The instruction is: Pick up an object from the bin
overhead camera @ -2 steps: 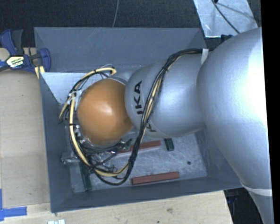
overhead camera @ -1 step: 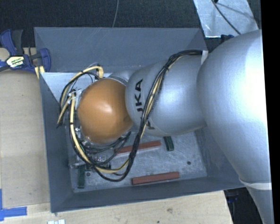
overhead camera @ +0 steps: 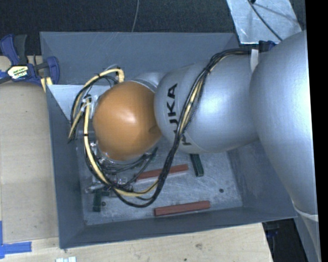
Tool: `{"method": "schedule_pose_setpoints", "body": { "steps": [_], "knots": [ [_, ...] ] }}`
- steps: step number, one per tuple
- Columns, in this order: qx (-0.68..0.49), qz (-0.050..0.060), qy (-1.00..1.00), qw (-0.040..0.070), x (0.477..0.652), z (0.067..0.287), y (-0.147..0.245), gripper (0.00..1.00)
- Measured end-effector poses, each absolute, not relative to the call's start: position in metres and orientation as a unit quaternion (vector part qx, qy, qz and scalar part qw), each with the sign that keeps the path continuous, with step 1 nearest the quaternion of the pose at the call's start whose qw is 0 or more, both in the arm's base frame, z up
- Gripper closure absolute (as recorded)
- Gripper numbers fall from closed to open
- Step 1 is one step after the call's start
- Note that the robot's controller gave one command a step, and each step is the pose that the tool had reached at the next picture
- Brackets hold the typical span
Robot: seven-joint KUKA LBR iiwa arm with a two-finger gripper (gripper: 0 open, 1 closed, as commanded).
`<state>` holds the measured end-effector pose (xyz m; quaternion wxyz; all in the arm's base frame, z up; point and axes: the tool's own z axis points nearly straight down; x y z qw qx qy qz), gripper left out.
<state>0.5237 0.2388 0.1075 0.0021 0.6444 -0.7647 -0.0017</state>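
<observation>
Your pincer (overhead camera: pixel 97 194) is down low in the bin (overhead camera: pixel 63 161), close to the left wall and tucked under the orange cover (overhead camera: pixel 124 122). You can't tell whether it's spread or pressed together, because the cover and the looping cables (overhead camera: pixel 156 183) hide it. Which thing it's over, you can't make out either. Just to its right a red stick (overhead camera: pixel 166 172) lies flat on the floor, running left to right, with a cable loop crossing its left end. Just past that stick's right end sits a small dark peg (overhead camera: pixel 197 165), close under the silver arm (overhead camera: pixel 218 108). Nearer the front wall a brown stick (overhead camera: pixel 182 208) lies flat, parallel to that wall and clear of the cables. The arm comes in over the right wall and covers much of the back of the bin
</observation>
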Motion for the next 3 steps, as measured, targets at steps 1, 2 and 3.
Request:
{"method": "schedule_pose_setpoints", "body": {
  "steps": [1,2,3],
  "knots": [
    [0.644,-0.001,-0.765,-0.001,0.525,0.136,0.240,1.00],
    [0.644,0.000,-0.765,-0.003,0.526,0.147,0.240,1.00],
    [0.643,0.000,-0.766,-0.002,0.526,0.155,0.240,1.00]
  ]
}}
